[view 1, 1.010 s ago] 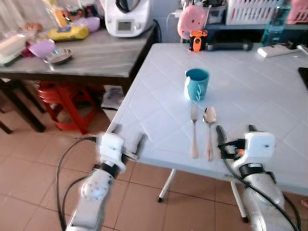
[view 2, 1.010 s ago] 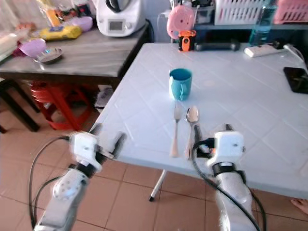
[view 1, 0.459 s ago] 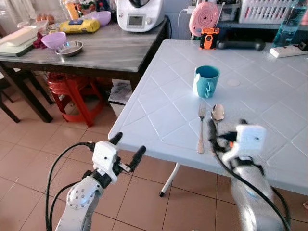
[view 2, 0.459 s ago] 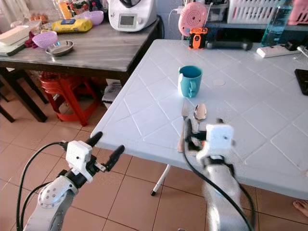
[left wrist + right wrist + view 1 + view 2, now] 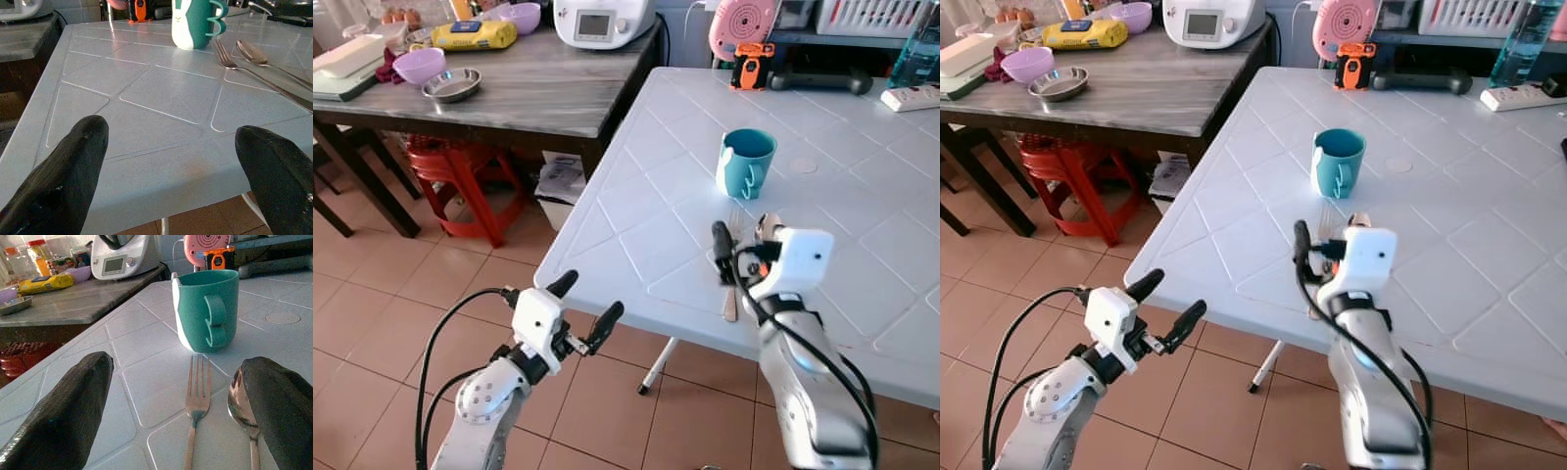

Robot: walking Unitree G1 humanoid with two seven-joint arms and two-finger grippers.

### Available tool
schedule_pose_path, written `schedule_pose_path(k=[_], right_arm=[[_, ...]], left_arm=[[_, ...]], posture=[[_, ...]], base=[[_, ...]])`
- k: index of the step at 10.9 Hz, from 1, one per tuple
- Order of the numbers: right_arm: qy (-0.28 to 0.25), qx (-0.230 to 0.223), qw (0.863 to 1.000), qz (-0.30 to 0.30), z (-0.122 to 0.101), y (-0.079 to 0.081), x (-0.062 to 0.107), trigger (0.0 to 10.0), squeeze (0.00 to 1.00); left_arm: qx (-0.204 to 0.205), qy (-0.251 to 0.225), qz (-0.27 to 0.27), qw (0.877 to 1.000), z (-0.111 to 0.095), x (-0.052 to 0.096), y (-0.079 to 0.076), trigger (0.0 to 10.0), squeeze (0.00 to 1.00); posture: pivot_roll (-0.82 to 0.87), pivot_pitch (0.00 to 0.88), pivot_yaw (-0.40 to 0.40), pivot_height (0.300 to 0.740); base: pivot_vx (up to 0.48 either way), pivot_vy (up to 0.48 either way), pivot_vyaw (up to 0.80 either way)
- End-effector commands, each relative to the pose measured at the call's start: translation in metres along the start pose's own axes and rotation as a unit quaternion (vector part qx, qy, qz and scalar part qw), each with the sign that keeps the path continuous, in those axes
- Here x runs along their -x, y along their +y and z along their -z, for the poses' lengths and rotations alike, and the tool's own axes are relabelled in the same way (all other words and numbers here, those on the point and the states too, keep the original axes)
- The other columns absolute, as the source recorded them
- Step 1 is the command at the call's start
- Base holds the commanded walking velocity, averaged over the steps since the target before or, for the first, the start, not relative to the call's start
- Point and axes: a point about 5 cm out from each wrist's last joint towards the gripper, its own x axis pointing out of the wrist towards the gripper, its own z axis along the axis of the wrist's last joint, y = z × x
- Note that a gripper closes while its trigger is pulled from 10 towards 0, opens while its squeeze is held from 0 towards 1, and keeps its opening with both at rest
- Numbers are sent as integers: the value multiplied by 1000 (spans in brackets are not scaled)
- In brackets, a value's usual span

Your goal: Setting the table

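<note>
The white tabletop [image 5: 646,196] looks like moulded plastic, smooth with a slight sheen and grooved diamond lines. Fork [image 5: 197,406] and spoon [image 5: 243,406] are shiny polished metal. The teal mug [image 5: 205,308] is glossy, ceramic by the look of it. Side table [image 5: 509,88] has a matt grey wood grain, floor [image 5: 391,294] is matt terracotta tile.

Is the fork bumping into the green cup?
Apart. The right wrist view shows bare white table between the fork tines and the base of the cup.
</note>
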Motion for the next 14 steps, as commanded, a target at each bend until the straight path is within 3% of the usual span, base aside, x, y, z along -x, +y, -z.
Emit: schedule_pose_path(k=[1, 2, 6, 11, 12, 14], right_arm=[[28, -12, 999, 18, 7, -3, -1, 10000, 0], [31, -3, 999, 30, 8, -5, -2, 10000, 0], [66, -67, 995, 25, 13, 7, -10, 10000, 0], [105, -45, 993, 30, 29, 21, -21, 10000, 0], [124, -52, 991, 29, 34, 21, -20, 9059, 0], [141, -50, 988, 29, 41, 21, -19, 0, 0]], left_arm=[[-5, -1, 5, 1000, -1, 0, 0, 10000, 0], [-5, -1, 5, 1000, -1, -1, -1, 10000, 0], [-4, 2, 8, 1000, 3, -2, -3, 10000, 0], [-4, 1, 20, 1000, 2, -7, -7, 10000, 0], [-3, 1, 18, 1000, 3, -7, -7, 10000, 0], [-1, 2, 19, 1000, 4, -7, -8, 10000, 0]], posture=[[-128, 117, 96, 740], [-128, 117, 95, 740], [-135, 119, 95, 740], [-135, 117, 98, 740], [-135, 115, 94, 740], [-138, 113, 93, 740]], base=[[0, 0, 0], [0, 0, 0], [0, 0, 0], [0, 0, 0], [0, 0, 0], [0, 0, 0]])
